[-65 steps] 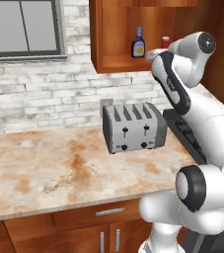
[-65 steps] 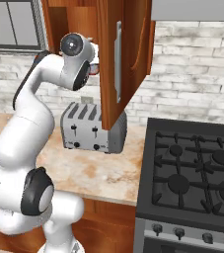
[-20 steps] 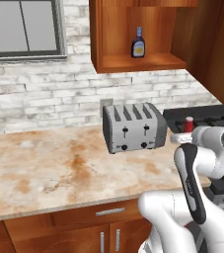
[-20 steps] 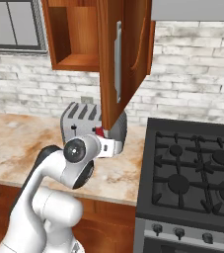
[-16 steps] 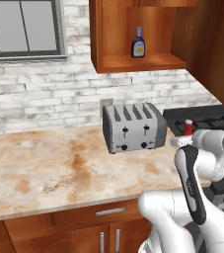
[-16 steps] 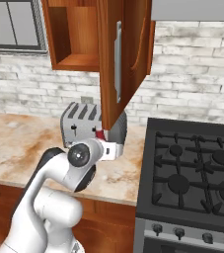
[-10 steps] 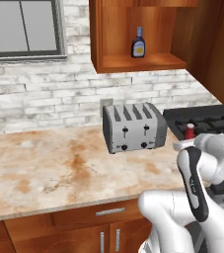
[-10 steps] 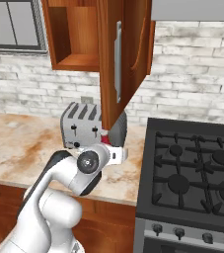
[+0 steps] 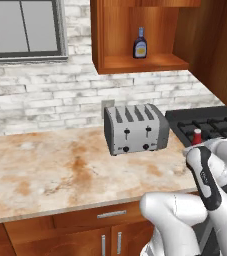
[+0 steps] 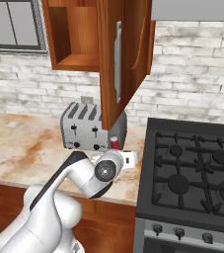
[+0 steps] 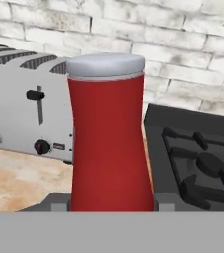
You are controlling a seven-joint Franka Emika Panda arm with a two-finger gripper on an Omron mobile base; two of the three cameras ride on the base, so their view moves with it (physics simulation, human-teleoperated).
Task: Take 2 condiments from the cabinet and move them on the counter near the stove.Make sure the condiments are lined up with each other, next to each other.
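Lowered from the cabinet, claw grips red bottle between toaster and stove.

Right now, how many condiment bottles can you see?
2. The red bottle stands upright between the gripper's fingers, over the counter between toaster and stove. The dark bottle is on the cabinet shelf. Others may be hidden.

red bottle upright, centre; toaster left; stove right

Silver toaster, window, brick wall.
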